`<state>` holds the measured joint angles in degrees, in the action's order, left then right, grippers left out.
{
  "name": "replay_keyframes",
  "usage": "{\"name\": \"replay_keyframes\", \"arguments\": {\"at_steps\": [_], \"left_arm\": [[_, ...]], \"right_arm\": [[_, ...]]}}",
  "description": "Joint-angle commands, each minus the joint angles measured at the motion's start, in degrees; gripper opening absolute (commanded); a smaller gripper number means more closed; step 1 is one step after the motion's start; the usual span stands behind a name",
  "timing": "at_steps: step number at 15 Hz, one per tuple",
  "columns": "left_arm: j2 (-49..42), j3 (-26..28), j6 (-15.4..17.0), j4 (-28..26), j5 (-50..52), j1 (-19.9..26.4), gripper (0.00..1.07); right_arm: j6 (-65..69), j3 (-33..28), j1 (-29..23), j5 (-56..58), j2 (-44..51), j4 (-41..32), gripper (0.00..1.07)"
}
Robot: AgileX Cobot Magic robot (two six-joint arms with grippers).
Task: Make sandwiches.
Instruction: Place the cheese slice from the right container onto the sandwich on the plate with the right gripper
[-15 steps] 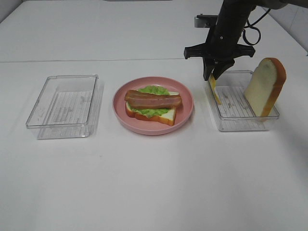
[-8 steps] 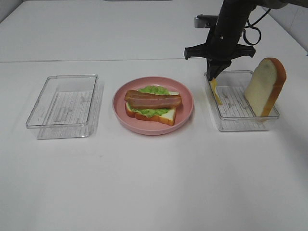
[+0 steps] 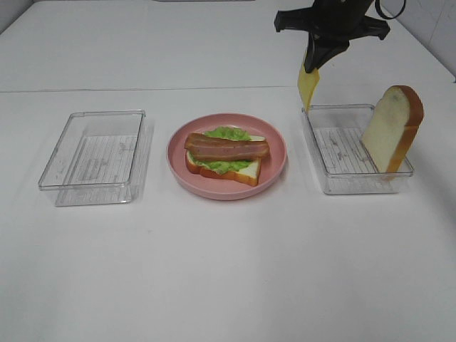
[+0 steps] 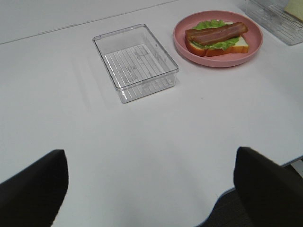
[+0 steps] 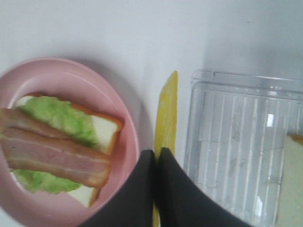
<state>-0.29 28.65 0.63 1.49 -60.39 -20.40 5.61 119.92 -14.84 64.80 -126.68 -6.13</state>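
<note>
The right gripper (image 3: pixel 311 68) pinches the thin yellow cheese slice (image 3: pixel 307 87) by its top edge, where it hangs, likely light and floppy; the left gripper (image 4: pixel 151 189) stands spread.

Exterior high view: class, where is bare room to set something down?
Free: the table's wide front, before the left box, pink plate and right box; also the strip between left box and plate. Crowded: the narrow gap between plate and right box, under the right hand holding cheese; a bread slice leans in that box.

Bright, even diffuse light; faint soft shadows; table (image 3: pixel 228 271) washed out; right wrist view blurred.
</note>
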Motion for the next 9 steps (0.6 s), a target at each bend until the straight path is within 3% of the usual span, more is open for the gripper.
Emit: {"name": "replay_keyframes", "arguments": {"at_steps": [1, 6, 7, 9], "left_arm": [[-1.3, -0.2, 0.1, 0.0, 0.6, 0.0, 0.90], [-1.3, -0.2, 0.1, 0.0, 0.6, 0.0, 0.90], [-1.3, -0.2, 0.1, 0.0, 0.6, 0.0, 0.90], [-1.3, -0.2, 0.1, 0.0, 0.6, 0.0, 0.90]], "right_arm": [[-2.2, 0.3, 0.1, 1.3, 2.0, -4.1, 0.00], [-11.7, -3.8, 0.0, 4.2, 3.0, -25.9, 0.00], [-12.3, -4.8, 0.0, 3.8, 3.0, -27.4, 0.00], [-17.4, -11.9, 0.0, 0.6, 2.8, -35.9, 0.00]]}}
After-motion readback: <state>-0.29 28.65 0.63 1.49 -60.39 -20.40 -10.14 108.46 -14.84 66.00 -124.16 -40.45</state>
